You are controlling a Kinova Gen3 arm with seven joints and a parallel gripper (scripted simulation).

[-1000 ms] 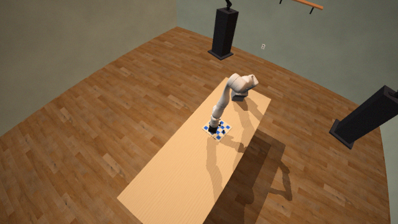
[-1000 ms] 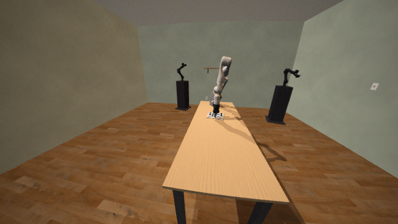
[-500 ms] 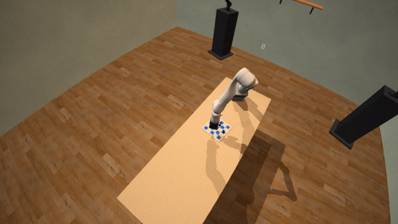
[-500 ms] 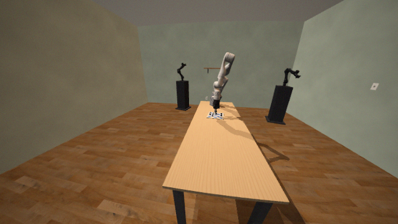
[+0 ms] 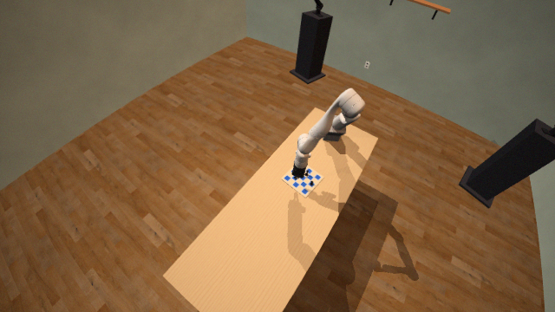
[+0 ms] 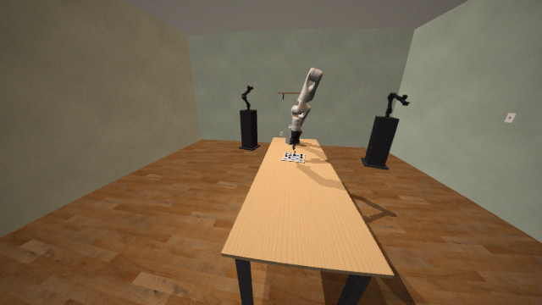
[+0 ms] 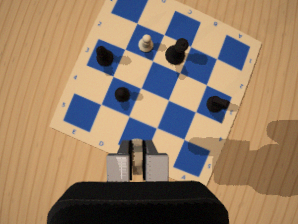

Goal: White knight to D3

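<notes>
End effector: the end effector (image 7: 136, 157) is closed narrow on a thin pale piece. I take that piece to be the white knight (image 7: 136, 152), pinched by its upper part between the two grey fingers.
Why held so: the fingers point straight down at the board (image 7: 81, 112). A grip from above probably keeps the piece plumb, so its base can meet a square flat.
Where the knight is: in the grip, above the near edge of the board and off its surface, as far as the wrist view shows.
Long axis: it runs along the fingers, roughly vertical, with the base presumably downward. Only a sliver of the piece shows.
Facing: I cannot tell which way the knight's head points, because the fingers hide it.
Board: it lies flat on the bench (image 7: 40, 43) and is skewed in the wrist view. The edge marks are small but readable, so D3 can be picked out here.
Other pieces: a small white piece (image 7: 147, 42) and four black pieces (image 7: 104, 55) all stand upright, well apart from the end effector. Two of the black ones sit near the white piece.
Risk: in my judgement, carrying the knight high over these pieces avoids toppling them.
Arm: the arm (image 5: 318, 127) reaches down from its base at the far end of the bench.
</notes>
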